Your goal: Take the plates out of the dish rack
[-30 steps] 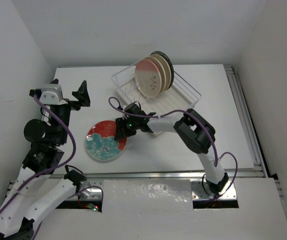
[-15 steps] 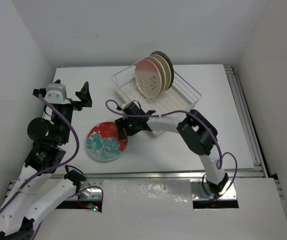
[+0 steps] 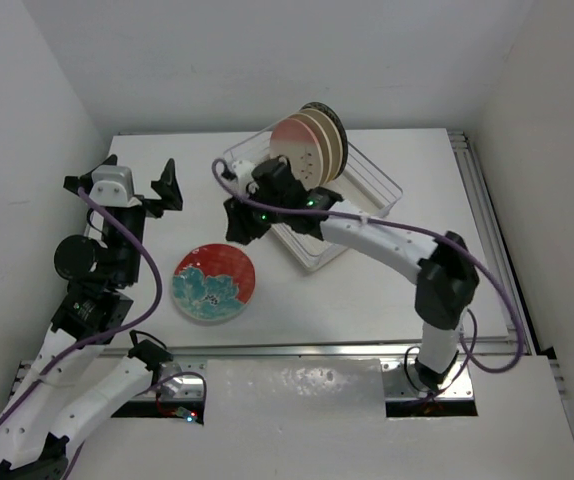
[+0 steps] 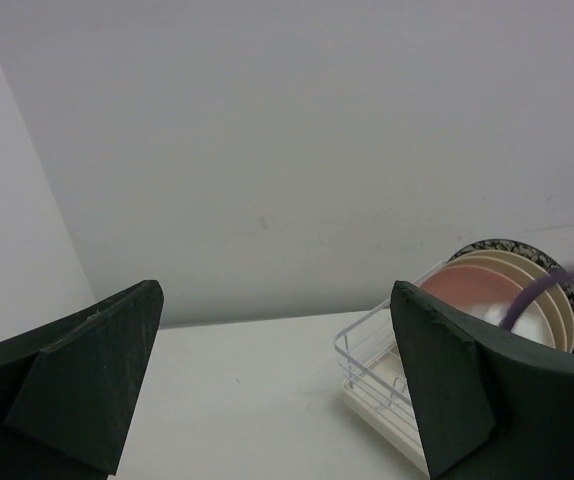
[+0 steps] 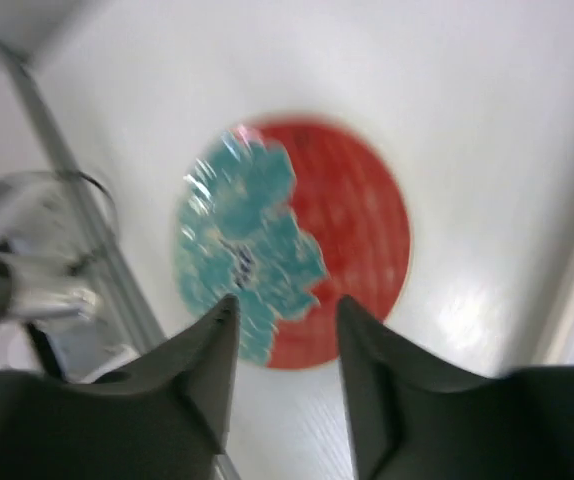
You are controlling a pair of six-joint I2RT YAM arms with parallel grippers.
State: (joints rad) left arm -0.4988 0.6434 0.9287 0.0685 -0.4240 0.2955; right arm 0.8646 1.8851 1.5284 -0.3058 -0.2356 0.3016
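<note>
White table (image 3: 367, 290), floral plate (image 3: 212, 284) lying flat, left claw (image 4: 275, 330) spread, right claw (image 5: 287, 308) seemingly parted, empty

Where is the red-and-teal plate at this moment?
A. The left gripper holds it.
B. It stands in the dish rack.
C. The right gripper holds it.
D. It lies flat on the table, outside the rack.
D: the red-and-teal plate lies flat on the table, left of the dish rack, and the right gripper is open and apart from it.
</note>
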